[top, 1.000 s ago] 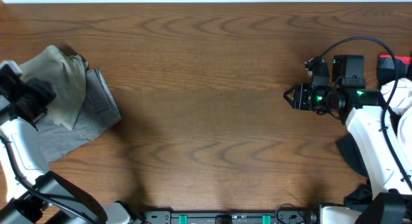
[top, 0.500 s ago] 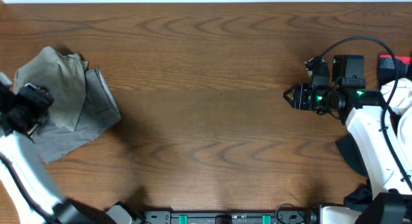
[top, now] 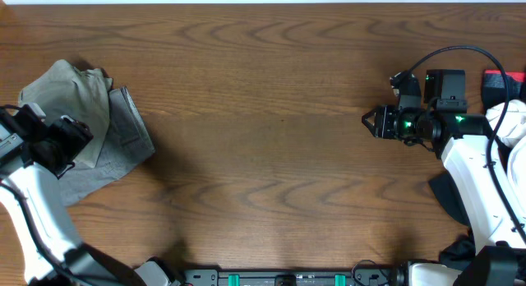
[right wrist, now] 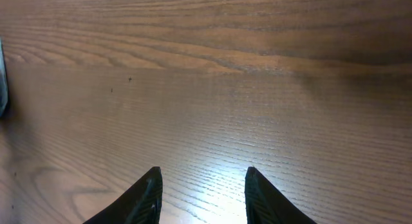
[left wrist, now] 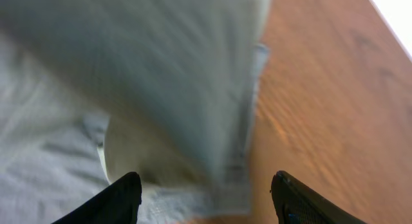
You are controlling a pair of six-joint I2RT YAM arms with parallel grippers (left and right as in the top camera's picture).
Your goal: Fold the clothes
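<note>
The clothes lie in a pile at the table's left end. Folded light khaki shorts (top: 70,101) rest on top of darker grey shorts (top: 123,146). My left gripper (top: 72,140) hovers over the pile's near side and is open. In the left wrist view, its jaws (left wrist: 206,185) stand wide apart with nothing between them, above the khaki fold (left wrist: 161,69) and the grey cloth (left wrist: 38,159). Far from the clothes at the right, my right gripper (top: 370,122) points left. Its fingers (right wrist: 203,179) are apart over bare wood.
A red object (top: 503,77) sits at the right edge behind the right arm, and a dark flat thing (top: 448,196) lies by that arm's base. The table's far edge runs along the top. Bare wood (top: 271,138) spans the space between the arms.
The left gripper has opened and let go of the khaki shorts, then shifted a little to the right over the pile. The right arm has not moved.
</note>
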